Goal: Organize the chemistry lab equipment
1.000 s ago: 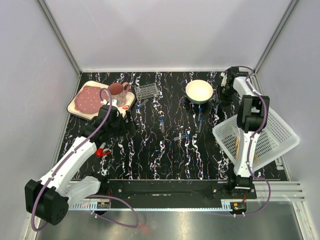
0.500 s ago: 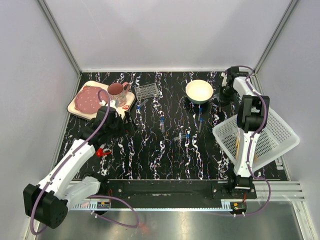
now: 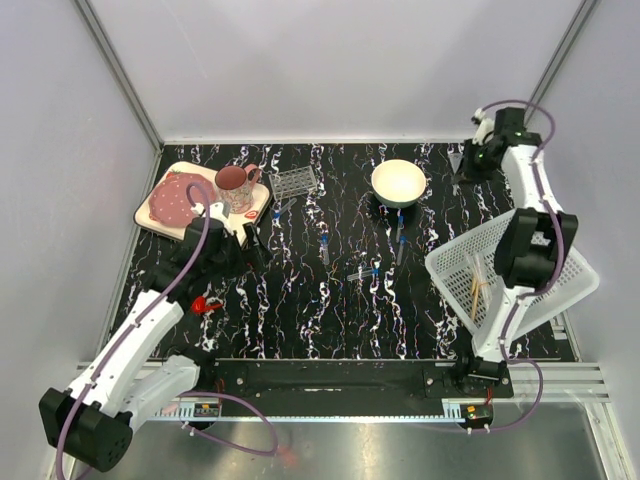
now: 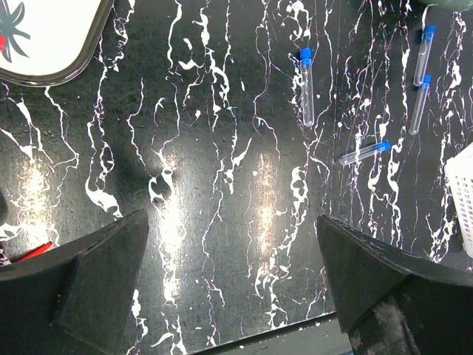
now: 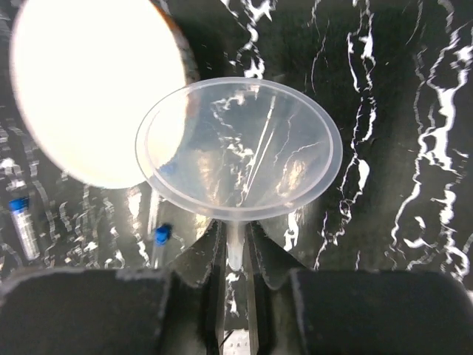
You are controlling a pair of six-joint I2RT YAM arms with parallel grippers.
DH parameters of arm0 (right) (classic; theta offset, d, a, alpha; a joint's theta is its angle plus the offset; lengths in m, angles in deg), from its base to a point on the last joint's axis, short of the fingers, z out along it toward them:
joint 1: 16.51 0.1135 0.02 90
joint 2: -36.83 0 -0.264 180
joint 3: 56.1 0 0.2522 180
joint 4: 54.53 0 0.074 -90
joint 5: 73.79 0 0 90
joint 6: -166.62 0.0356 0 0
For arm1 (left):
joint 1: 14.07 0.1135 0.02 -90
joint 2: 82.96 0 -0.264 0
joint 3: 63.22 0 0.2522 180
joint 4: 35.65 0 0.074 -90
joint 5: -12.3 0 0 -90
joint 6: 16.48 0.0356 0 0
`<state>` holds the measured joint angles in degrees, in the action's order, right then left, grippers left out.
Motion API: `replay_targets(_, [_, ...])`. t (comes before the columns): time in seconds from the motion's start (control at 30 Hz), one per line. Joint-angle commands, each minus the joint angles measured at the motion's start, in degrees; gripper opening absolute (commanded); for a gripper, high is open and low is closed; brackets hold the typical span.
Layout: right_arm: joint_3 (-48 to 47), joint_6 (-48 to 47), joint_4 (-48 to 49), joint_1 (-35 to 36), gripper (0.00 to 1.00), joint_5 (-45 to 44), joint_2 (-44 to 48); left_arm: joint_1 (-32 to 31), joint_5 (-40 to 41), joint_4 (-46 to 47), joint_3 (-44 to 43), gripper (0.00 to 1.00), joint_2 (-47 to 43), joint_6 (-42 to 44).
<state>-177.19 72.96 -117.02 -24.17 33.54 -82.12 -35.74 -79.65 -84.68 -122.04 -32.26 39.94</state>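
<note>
My right gripper (image 3: 472, 163) is shut on the stem of the clear funnel (image 5: 238, 148) and holds it above the table's far right corner, beside the cream bowl (image 5: 89, 89). My left gripper (image 3: 252, 240) is open and empty (image 4: 233, 288), hovering over bare table. Several blue-capped tubes (image 3: 324, 248) lie mid-table; in the left wrist view one tube (image 4: 306, 85) lies ahead and others (image 4: 419, 107) to the right. A small red-tipped piece (image 3: 207, 303) lies by the left arm. Tan wooden sticks (image 3: 478, 285) rest in the white basket (image 3: 540, 270).
A clear tube rack (image 3: 293, 182) stands at the back left, next to a pink mug (image 3: 233, 180) and a dotted plate (image 3: 172, 200) on a tray. The cream bowl (image 3: 398, 182) sits at the back centre. The basket is tilted over the table's right edge.
My right gripper has risen and swung back to the right with the funnel in it. My left arm has barely moved.
</note>
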Motion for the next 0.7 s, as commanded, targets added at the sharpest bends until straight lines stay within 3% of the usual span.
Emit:
replay_targets(0.0, [0.71, -3.71, -1.09, -1.13, 0.05, 9.03, 11.10, 0.49, 0.64, -0.33, 0.58, 0.99, -2.62, 0.01])
replay_targets(0.2, [6.42, -11.53, -7.94, -2.36, 0.05, 11.25, 23.32, 0.84, 1.61, -1.12, 2.16, 0.99, -5.17, 1.59])
replay_targets(0.67, [32.08, -21.73, -16.22, -11.32, 0.08, 3.25, 46.26, 2.69, 0.90, -3.14, -1.44, 0.99, -1.83, 6.08])
